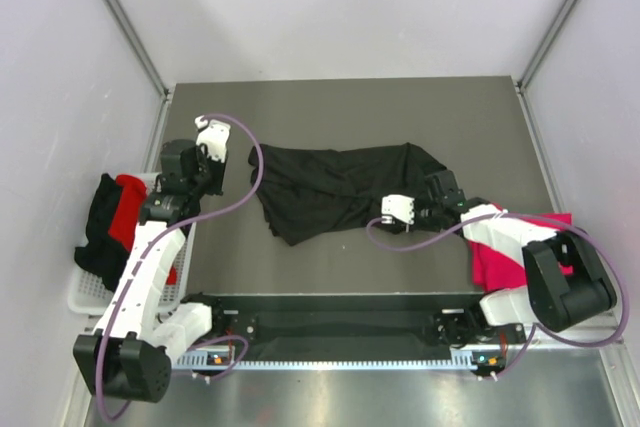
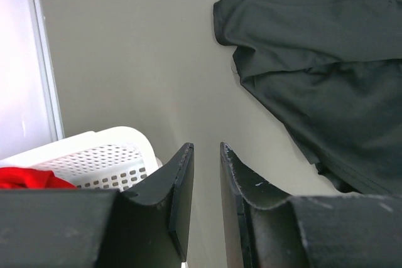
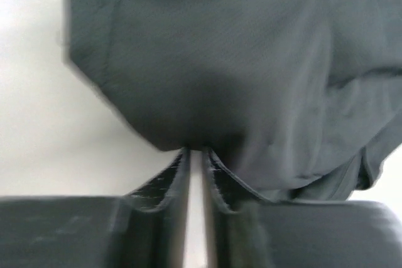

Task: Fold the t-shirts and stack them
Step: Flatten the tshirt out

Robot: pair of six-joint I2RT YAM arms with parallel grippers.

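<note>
Right gripper [image 3: 196, 150]: pinched on black t-shirt [image 3: 239, 61] edge — view blurred
Left gripper [image 2: 206, 147]: slightly parted, empty — above table [image 2: 125, 48]

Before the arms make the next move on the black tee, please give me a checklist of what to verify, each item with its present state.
1. Left pincer empty: ok. Its jaws stand apart with nothing between them.
2. Left pincer on the black tee: not ok. It hangs over bare table beside the basket, apart from the cloth.
3. Right pincer gripping the tee's edge: cannot tell. The jaws are nearly together with cloth at the tips, but the view is blurred.
4. Black tee lying flat: not ok. It is bunched and creased.
5. Pink tee out of the way: ok. It lies at the table's right edge, under the right arm.
</note>
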